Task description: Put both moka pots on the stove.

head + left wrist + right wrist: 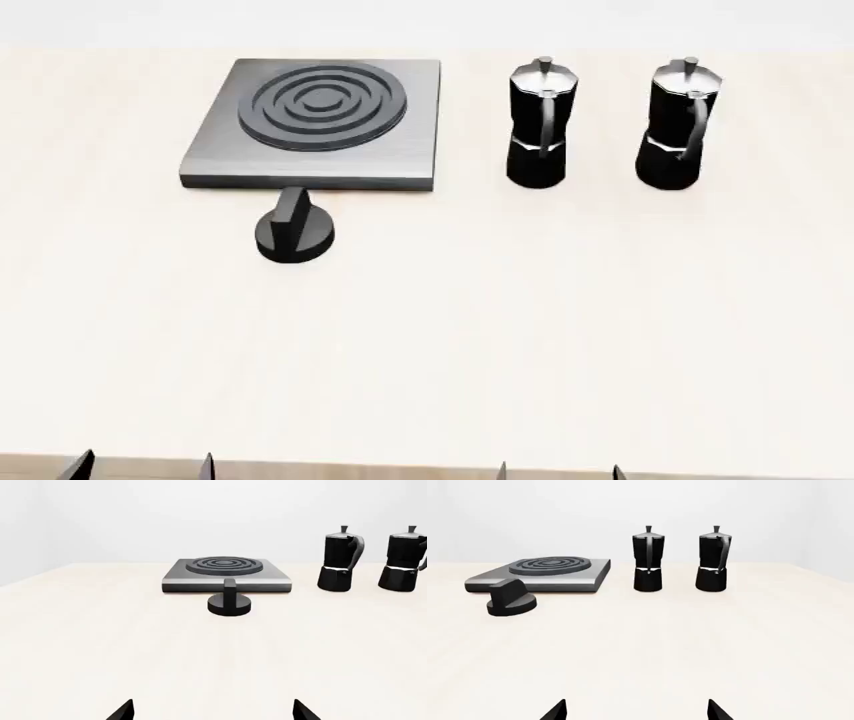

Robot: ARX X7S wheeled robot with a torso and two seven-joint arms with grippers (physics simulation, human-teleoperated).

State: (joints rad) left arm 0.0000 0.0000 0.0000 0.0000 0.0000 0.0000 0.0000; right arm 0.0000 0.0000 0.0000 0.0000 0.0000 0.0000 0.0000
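knob [295, 231], stove [315, 125], moka pots [539, 125] beside

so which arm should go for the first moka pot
Right, probably. Both moka pots stand upright right of the stove, ahead of the right claw. The left claw sits further away, in front of the stove knob.

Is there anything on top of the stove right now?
No. The stove has only its own raised burner rings on top. Both moka pots stand on the table beside it, and the black knob sits in front. What's under the stove is hidden.
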